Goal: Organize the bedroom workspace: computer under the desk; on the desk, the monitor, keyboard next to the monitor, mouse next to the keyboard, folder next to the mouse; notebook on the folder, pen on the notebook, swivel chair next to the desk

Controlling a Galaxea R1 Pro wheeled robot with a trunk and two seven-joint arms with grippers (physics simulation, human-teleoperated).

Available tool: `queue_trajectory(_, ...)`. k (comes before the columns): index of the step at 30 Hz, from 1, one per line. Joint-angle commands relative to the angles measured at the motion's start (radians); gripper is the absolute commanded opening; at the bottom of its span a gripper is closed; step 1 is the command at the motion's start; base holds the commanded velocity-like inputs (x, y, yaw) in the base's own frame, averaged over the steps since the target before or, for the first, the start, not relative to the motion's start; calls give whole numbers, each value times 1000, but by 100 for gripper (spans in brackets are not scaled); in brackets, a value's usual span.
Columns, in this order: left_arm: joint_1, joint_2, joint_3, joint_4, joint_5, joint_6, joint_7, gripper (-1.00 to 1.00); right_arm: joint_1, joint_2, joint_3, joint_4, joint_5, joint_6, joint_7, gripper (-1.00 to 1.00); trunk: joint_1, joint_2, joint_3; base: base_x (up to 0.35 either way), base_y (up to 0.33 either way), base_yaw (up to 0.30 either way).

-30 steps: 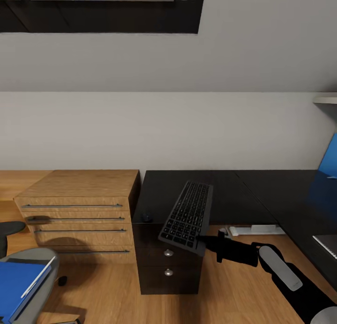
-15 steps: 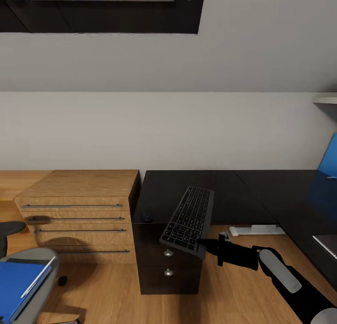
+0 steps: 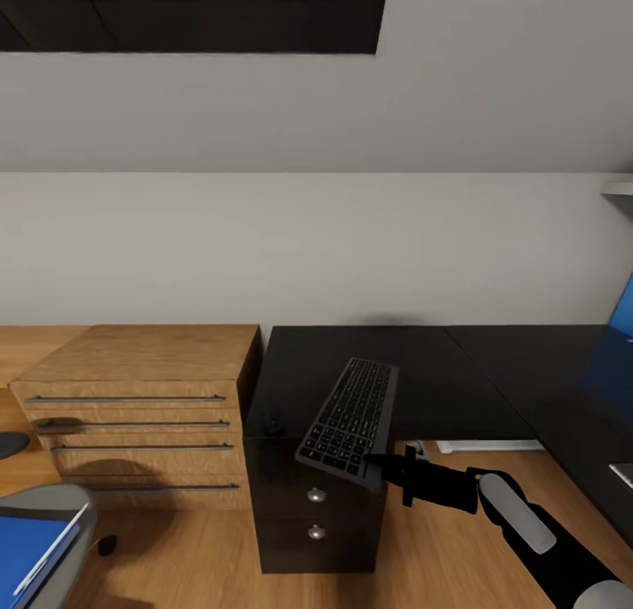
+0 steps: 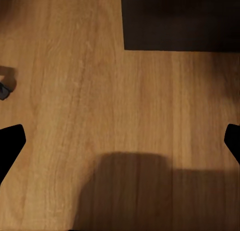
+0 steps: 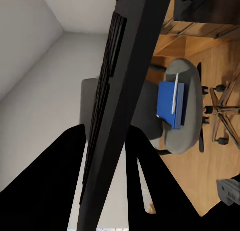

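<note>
Keyboard (image 3: 349,413) tilted over black desk (image 3: 440,372), wooden floor (image 3: 211,547) below

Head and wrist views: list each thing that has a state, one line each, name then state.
keyboard: tilted, near corner clamped, far end over the desk
right gripper: shut on keyboard
left gripper: open, above wooden floor
desk drawers: closed
wooden chest drawers: closed
folder: lying on swivel chair seat, pen on top

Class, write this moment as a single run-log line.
right hand: shut on keyboard | keyboard: tilted above desk corner | left hand: open over floor | folder: on swivel chair
</note>
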Motion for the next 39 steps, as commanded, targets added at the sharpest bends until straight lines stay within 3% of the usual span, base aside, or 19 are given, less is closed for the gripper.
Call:
queue_trajectory(1, -1, 1, -7, 0, 10, -3, 8, 100, -1, 1, 3, 3, 3, 0, 9, -100, 0, -1, -1, 57, 0, 0)
queue_trajectory(15, -1, 1, -7, -1, 9, -10, 9, 100, -1, 2, 2, 19, 3, 0, 10, -100, 0, -1, -1, 169, 29, 0)
queue_trajectory(28, -1, 1, -6, -1, 10, -18, 9, 100, -1, 2, 1, 21, 5, 0, 10, -100, 0, -1, -1, 11, 0, 0)
queue_trajectory(29, -1, 1, -6, -1, 10, -18, 9, 100, -1, 2, 1, 21, 5, 0, 10, 100, 0, -1, -1, 0, 0, 0)
queue_trajectory(39, -1, 1, -6, 0, 10, -18, 9, 100, 0, 1, 1, 22, 5, 1, 10, 100, 0, -1, -1, 0, 0, 0)
